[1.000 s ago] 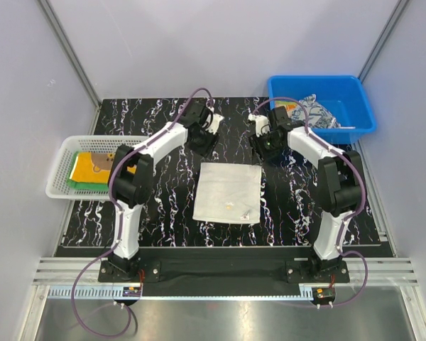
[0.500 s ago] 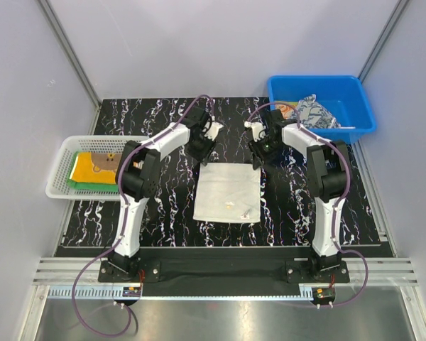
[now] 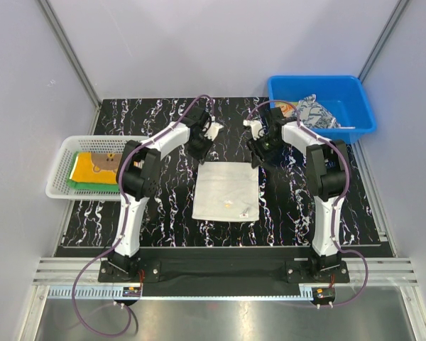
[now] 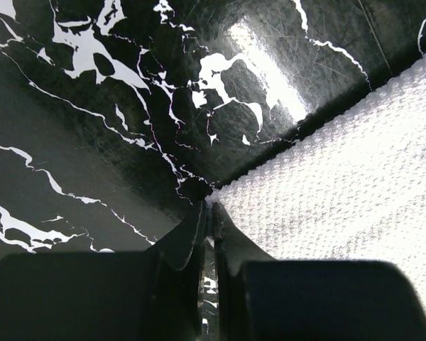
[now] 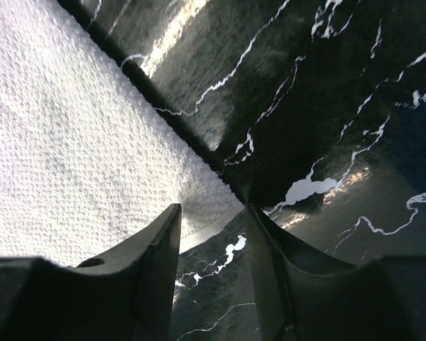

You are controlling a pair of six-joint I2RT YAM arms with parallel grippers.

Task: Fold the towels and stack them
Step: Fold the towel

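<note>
From above, the white towel (image 3: 227, 190) lies flat in the middle of the worktop (image 3: 163, 206). The left claw (image 3: 200, 155) is at its far left corner and the right claw (image 3: 258, 160) at its far right corner.

Left wrist: the fingers (image 4: 192, 238) are pressed together at the towel's corner; whether cloth is pinched I cannot tell.

Right wrist: the fingers (image 5: 160, 241) stand apart, straddling the corner.

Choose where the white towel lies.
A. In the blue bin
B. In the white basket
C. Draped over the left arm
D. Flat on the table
D: the white towel lies spread flat on the table, outside both the basket and the bin.
</note>
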